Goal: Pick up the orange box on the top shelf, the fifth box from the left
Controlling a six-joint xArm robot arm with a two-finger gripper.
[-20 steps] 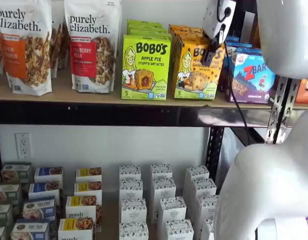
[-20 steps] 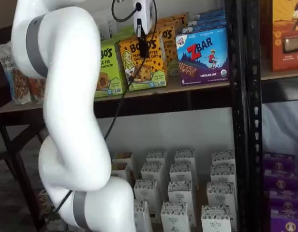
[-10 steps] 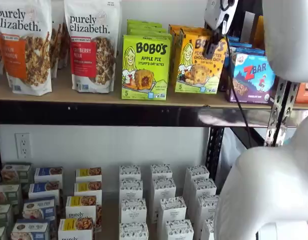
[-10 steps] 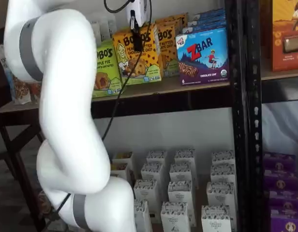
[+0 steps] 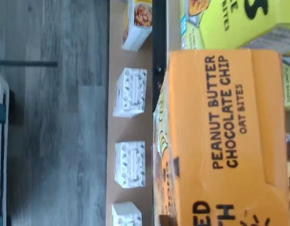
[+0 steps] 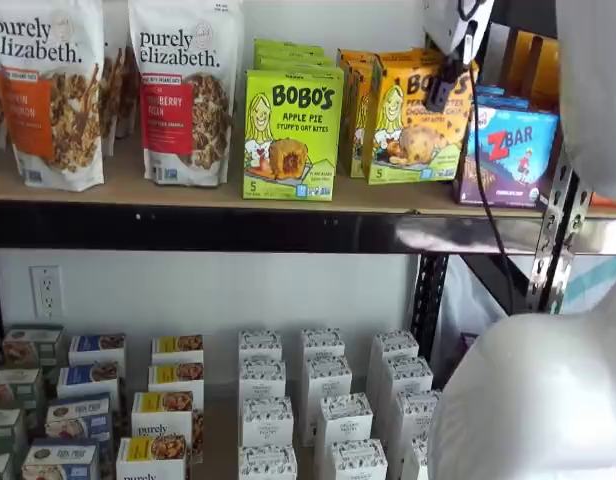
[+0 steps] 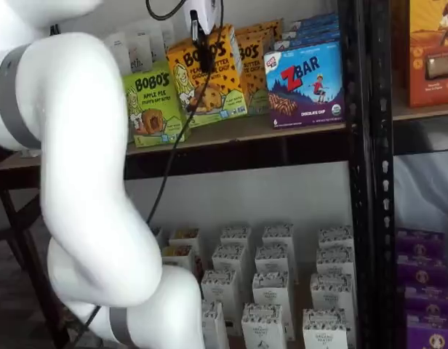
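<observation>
The orange box reads "BOBO'S" and hangs tilted just above the front of the top shelf, drawn out of its row. My gripper comes down from above and is shut on the box's top edge, with a black finger against its front face. In the other shelf view the gripper grips the same orange box, which leans over the top shelf. The wrist view shows the orange box's top panel close up, reading "PEANUT BUTTER CHOCOLATE CHIP".
A lime-green Bobo's Apple Pie box stands left of the orange box and a blue ZBar box to its right. More orange boxes stand behind. Granola bags fill the left. White cartons sit below. A black upright stands right.
The gripper has carried the orange box up and forward, out of its row toward the shelf's front edge. The box is now tilted. The arm has swung along with it.
</observation>
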